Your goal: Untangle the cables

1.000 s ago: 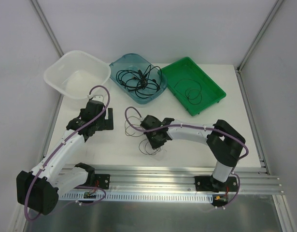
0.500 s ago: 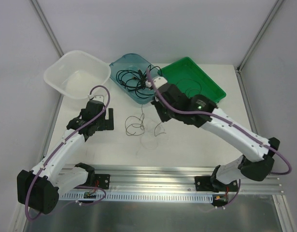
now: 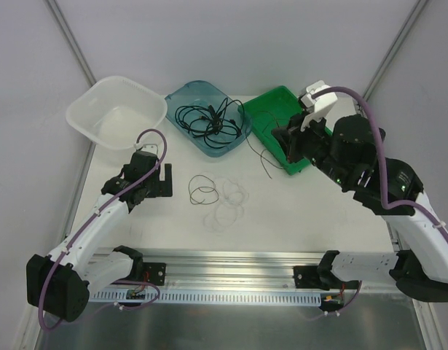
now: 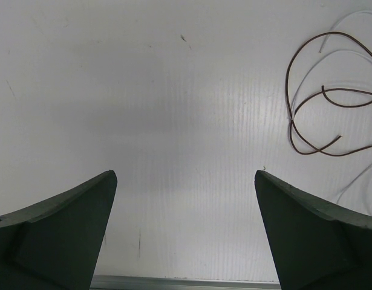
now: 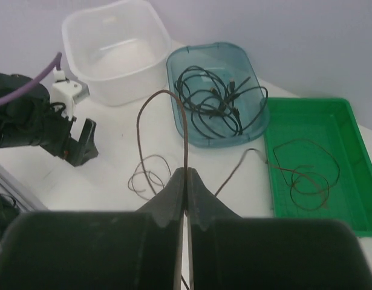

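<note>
Raised beside the green tray point(image 3: 322, 133), my right gripper point(image 3: 291, 143) is shut on a thin dark brown cable point(image 5: 162, 94). That cable arches up from the jaws in the right wrist view, and its loose end point(image 3: 265, 162) dangles over the table. A second brown cable point(image 3: 202, 189) lies looped on the table, also seen as a loop point(image 4: 319, 109) in the left wrist view. Black cables point(image 3: 207, 119) lie tangled in the blue tray point(image 3: 181, 97). A thin brown coil point(image 5: 306, 170) rests in the green tray. My left gripper point(image 3: 162, 182) stands open and holds nothing, left of the loops.
A white basket point(image 3: 118, 109) stands at the back left with nothing in it. Pale white cord loops point(image 3: 231, 200) lie on the table near the brown loop. A metal rail point(image 3: 245, 262) runs along the near edge.
The right arm rose from the table centre and swung up and to the right toward the green tray, carrying a brown cable. The left arm stayed still.
</note>
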Robot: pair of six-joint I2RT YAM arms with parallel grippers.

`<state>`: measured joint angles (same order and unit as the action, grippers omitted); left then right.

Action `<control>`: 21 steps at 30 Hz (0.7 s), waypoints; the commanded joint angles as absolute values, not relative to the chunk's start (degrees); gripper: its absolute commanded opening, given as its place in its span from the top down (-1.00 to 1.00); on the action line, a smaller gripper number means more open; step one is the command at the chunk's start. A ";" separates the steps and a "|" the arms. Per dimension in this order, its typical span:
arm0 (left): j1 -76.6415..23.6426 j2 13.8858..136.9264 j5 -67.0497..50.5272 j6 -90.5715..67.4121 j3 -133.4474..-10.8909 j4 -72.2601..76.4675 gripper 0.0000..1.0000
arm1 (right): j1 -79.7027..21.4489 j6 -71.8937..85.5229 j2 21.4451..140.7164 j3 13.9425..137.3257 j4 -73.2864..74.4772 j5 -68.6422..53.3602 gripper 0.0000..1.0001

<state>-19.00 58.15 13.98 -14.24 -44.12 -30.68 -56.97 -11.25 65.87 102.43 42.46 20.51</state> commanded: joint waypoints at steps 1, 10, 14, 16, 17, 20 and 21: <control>-18.54 58.45 13.45 -13.80 -44.21 -30.06 -0.98 | -55.03 -13.18 66.27 98.27 31.05 17.41 0.99; -18.54 58.18 13.18 -13.71 -44.03 -29.97 -0.98 | -35.01 -11.69 71.71 96.68 28.13 13.46 0.99; -18.54 58.45 12.83 -13.71 -44.03 -29.97 -0.98 | -27.70 -10.29 74.79 96.42 27.16 9.41 0.99; -18.54 58.62 12.75 -13.62 -44.12 -29.97 -0.98 | -24.02 -9.85 76.54 95.02 25.15 8.00 0.99; -18.54 58.62 12.74 -13.62 -44.12 -29.97 -0.98 | -22.86 -9.50 77.34 94.40 24.44 7.56 0.99; -18.54 58.80 12.66 -13.62 -44.12 -29.97 -0.98 | -18.29 -8.26 80.94 92.55 21.80 4.67 0.99; -18.54 58.89 12.48 -13.62 -44.21 -29.97 -0.98 | -17.41 -8.17 81.99 92.29 21.19 4.48 0.99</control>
